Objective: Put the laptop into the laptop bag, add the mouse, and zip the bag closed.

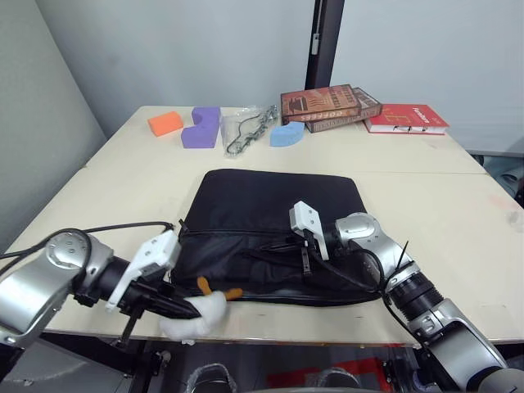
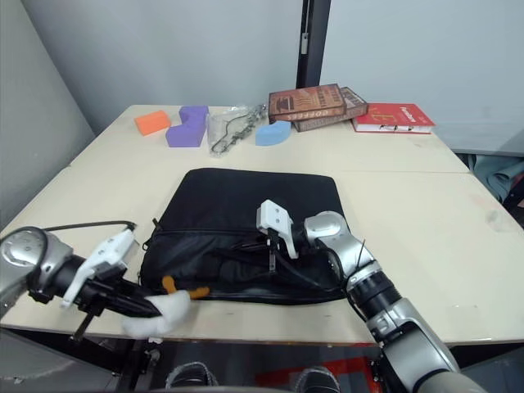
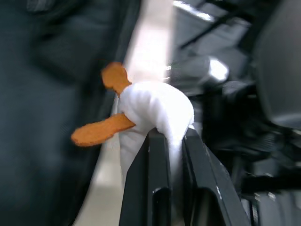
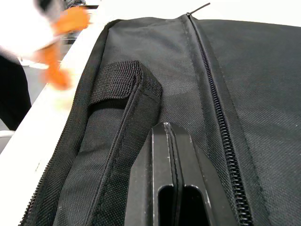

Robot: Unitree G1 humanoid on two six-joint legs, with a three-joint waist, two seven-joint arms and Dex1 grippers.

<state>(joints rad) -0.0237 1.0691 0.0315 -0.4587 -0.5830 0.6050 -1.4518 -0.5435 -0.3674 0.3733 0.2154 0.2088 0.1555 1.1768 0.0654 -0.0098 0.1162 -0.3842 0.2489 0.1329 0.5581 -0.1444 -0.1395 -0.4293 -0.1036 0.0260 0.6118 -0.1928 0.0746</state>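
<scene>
A pale beige worktop [image 1: 458, 205] is standing before plain grey walls, with a dark vertical post behind its far edge. The laptop bag [image 1: 270, 214] is lying flat near the front edge. Beyond the bag, along the far edge, an orange foam block [image 1: 165, 123], a purple foam block [image 1: 202, 127], a clear packet with a chain [image 1: 246, 128], a blue foam piece [image 1: 286, 134], two stacked brown books [image 1: 327, 106] and a red book [image 1: 407, 119] are sitting in a row.

The left end effector [image 1: 182, 309] is hovering at the bag's front left corner, its fingers clamped on a white plush toy with orange feet [image 1: 205, 309]. The left wrist view is showing the white fabric pinched between the black fingers [image 3: 153, 179].

The right end effector [image 4: 170, 176] is resting over the bag's front portion; the right wrist view is showing its fingers pressed together, just beside a zipper line [image 4: 214, 101] and a black handle strap [image 4: 123, 84].
</scene>
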